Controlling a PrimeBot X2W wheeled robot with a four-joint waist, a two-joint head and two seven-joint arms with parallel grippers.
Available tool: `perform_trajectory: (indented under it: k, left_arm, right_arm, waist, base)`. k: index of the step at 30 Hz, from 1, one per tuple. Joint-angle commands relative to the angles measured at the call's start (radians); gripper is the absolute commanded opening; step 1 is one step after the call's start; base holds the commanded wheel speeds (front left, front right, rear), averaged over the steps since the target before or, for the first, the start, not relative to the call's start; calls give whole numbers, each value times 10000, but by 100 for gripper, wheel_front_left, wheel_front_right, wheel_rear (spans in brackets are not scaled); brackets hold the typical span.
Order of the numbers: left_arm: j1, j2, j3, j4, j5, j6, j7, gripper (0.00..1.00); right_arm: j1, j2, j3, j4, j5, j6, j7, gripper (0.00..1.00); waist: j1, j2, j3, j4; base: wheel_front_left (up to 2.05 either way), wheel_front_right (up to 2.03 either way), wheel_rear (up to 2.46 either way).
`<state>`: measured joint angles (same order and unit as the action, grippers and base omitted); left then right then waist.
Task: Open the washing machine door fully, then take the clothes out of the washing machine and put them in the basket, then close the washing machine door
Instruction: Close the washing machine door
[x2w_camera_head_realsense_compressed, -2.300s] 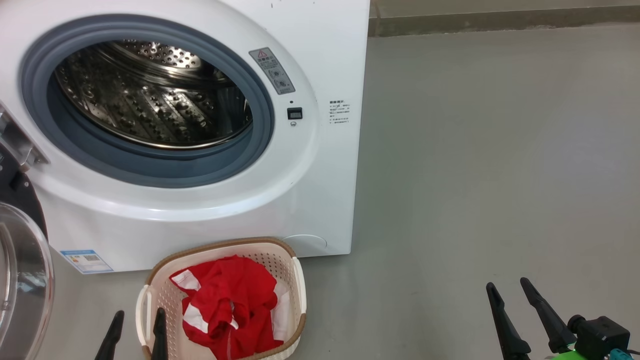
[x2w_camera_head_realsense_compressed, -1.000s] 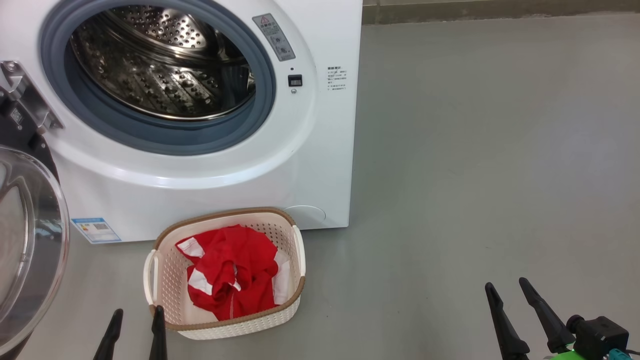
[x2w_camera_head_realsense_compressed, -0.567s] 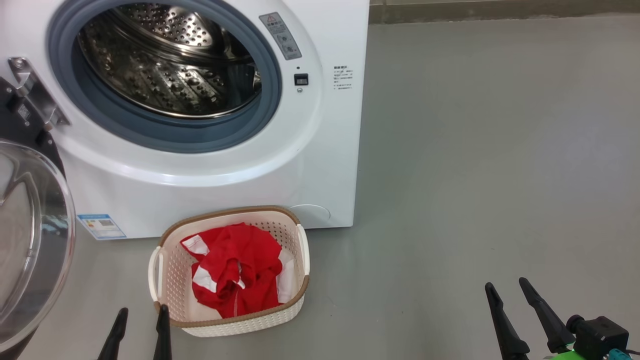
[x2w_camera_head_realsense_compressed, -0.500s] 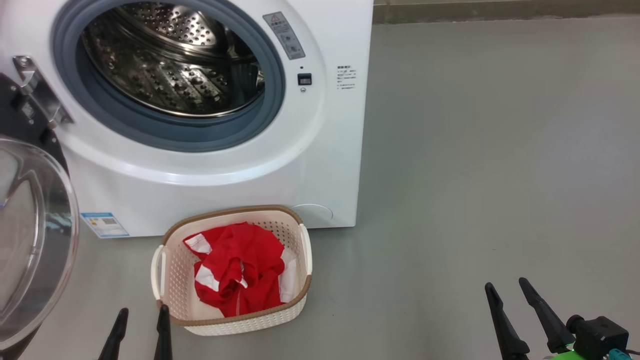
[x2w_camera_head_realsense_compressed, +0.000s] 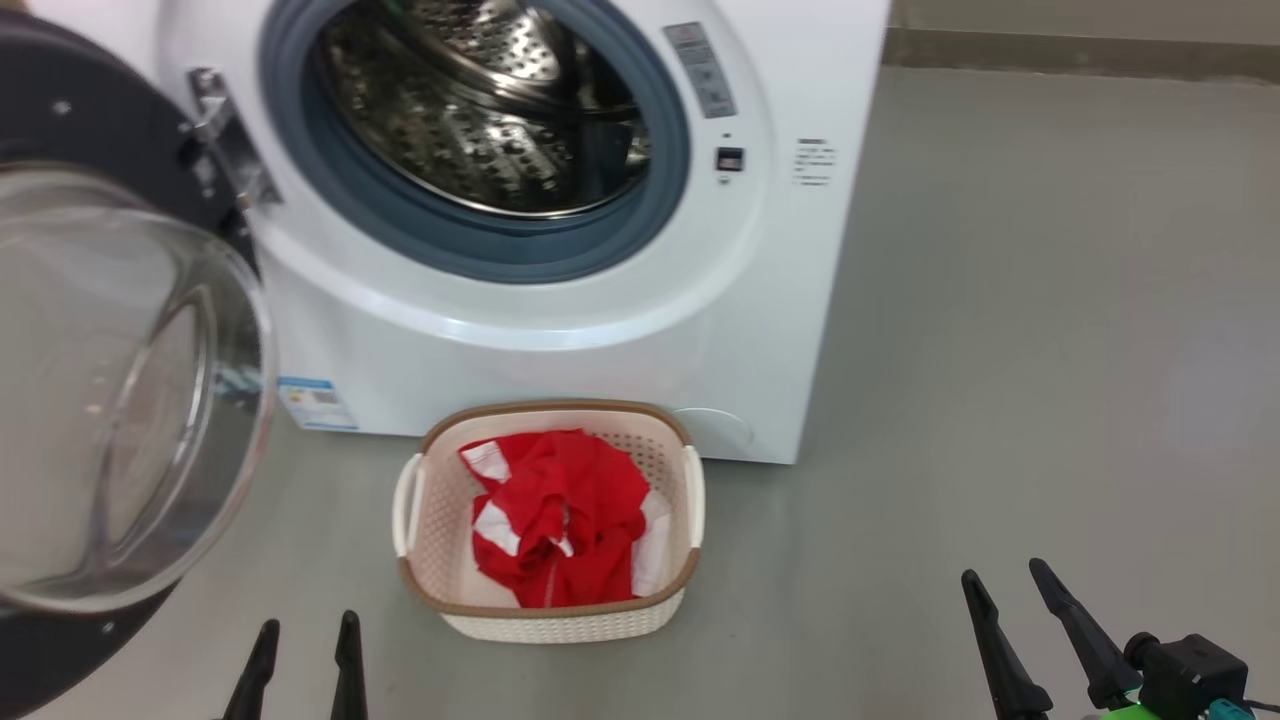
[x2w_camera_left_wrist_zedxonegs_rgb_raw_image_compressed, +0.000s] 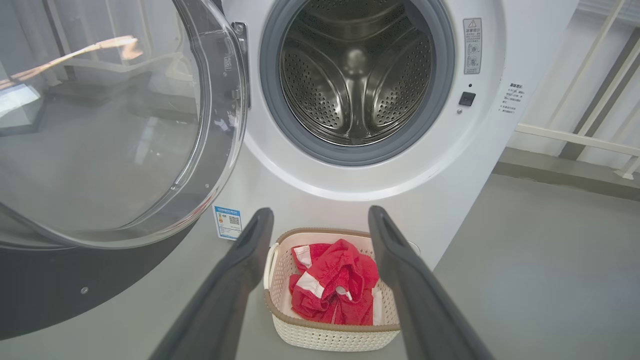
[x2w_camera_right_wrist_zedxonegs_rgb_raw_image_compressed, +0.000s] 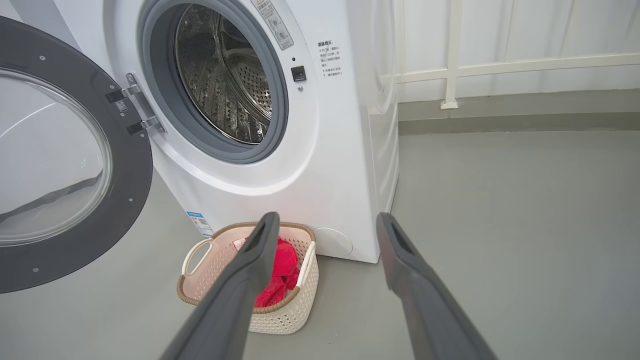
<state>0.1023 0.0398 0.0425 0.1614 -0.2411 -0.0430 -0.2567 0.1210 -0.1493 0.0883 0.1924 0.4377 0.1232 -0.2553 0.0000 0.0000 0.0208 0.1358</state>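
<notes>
Nearest you, the left pincer and the right pincer are both held out nearly level, well above the floor, fingers spread and holding nothing. Just beyond the left one sits the basket, right against the foot of the washing machine. The clothes are bunched inside it, soft and light, and they look finished with. What you probably have to handle next is the washing machine door, which is swung wide out to your left with its inner face and bulging glass turned toward you. Expect it to be stiff and fairly heavy, turning only about the hinge. The glass bowl is smooth and curved, so a finger would likely skid off it. The black rim is glossy too but flatter. Take it on that rim at the side farthest from the hinge, where leverage is best, with a finger of the left pincer reaching round to the outer face, and sweep it round rather than pinching. Farther back, the grey gasket rings the steel drum, which looks empty, so nothing should catch as the door comes home.
</notes>
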Motion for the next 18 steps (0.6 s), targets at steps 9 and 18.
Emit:
perform_trajectory:
  k: [9, 18]
  left_arm:
    - [-73, 104, 44, -279, -83, 337, -51, 100]
    - [50, 104, -229, -306, -234, 567, -51, 100]
  right_arm:
    - [-103, -217, 335, -246, 4, 75, -65, 100]
    - [5, -162, 380, -255, -5, 75, -65, 100]
  waist:
    - [0, 0, -144, 2014]
    - [0, 0, -266, 3242]
  base:
    - [0, 0, 0]
    - [0, 0, 0]
